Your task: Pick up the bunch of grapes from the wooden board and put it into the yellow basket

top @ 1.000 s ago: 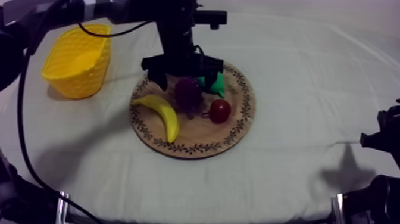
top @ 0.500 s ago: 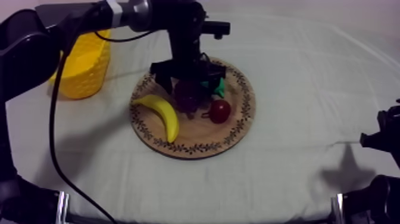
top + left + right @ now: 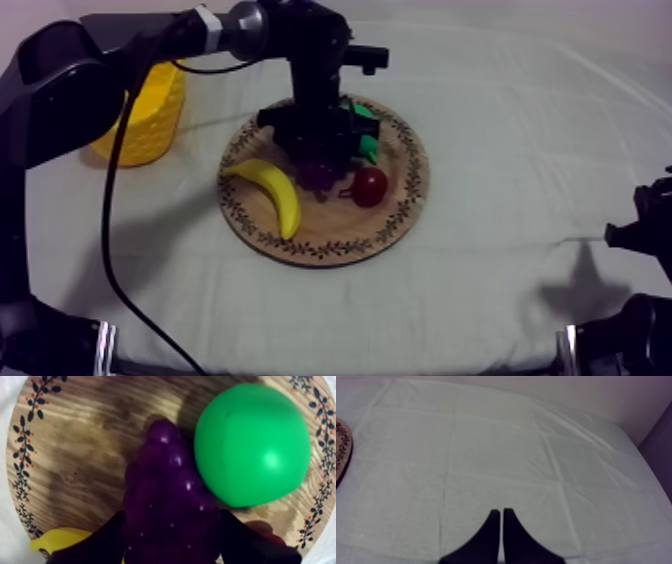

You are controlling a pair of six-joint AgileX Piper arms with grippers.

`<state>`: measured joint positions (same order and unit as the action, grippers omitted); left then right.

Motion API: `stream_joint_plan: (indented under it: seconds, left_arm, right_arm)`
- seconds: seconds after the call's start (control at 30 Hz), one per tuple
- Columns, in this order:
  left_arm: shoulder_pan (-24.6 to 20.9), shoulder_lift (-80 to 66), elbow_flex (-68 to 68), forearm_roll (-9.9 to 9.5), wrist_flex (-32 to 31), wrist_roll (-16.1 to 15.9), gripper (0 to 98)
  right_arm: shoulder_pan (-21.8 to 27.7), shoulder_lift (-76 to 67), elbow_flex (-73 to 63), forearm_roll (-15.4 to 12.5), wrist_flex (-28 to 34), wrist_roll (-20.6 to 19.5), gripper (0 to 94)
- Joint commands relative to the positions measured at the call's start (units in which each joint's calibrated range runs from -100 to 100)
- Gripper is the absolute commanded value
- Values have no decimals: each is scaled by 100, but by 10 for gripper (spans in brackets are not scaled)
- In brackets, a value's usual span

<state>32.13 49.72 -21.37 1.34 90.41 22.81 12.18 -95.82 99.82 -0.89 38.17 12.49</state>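
Bunch of grapes [image 3: 170, 486] lies on wooden board [image 3: 85, 436], centre of top view, touching pear [image 3: 252, 443]. I see left pincer [image 3: 172, 516] with fingers apart astride it; right pincer [image 3: 501, 511] pressed together, empty, over table [image 3: 486, 451].

Dim purplish light, soft shadow on the cloth [image 3: 150, 250] at 8 o'clock of the board [image 3: 400, 215], small glare spots on pear [image 3: 252, 443] and grapes [image 3: 170, 501].

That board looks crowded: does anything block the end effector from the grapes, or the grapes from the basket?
Nothing visible. The left end effector straddles the bunch of grapes; the pear touches it. Bare cloth leads to the yellow basket.
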Motion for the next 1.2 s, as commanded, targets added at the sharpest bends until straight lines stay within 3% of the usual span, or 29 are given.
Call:
stream_joint_plan:
  seconds: [0.0,0.33,0.77,0.93,1.17]
  left_arm:
    - [2,-31,35,-7,-46,-16,538]
    - [-36,-889,502,-47,-152,-212,501]
    - [-241,-2479,54,-65,562,-440,496]
    - [-616,-2796,269,-91,623,-601,496]
    - [-1557,-2936,558,-199,598,-942,491]
  right_arm:
    - [0,-2,-5,-1,-3,-1,3]
    - [0,-2,-5,-1,-3,-1,3]
    - [0,-2,-5,-1,-3,-1,3]
    - [0,-2,-5,-1,-3,-1,3]
    - [0,-2,-5,-1,-3,-1,3]
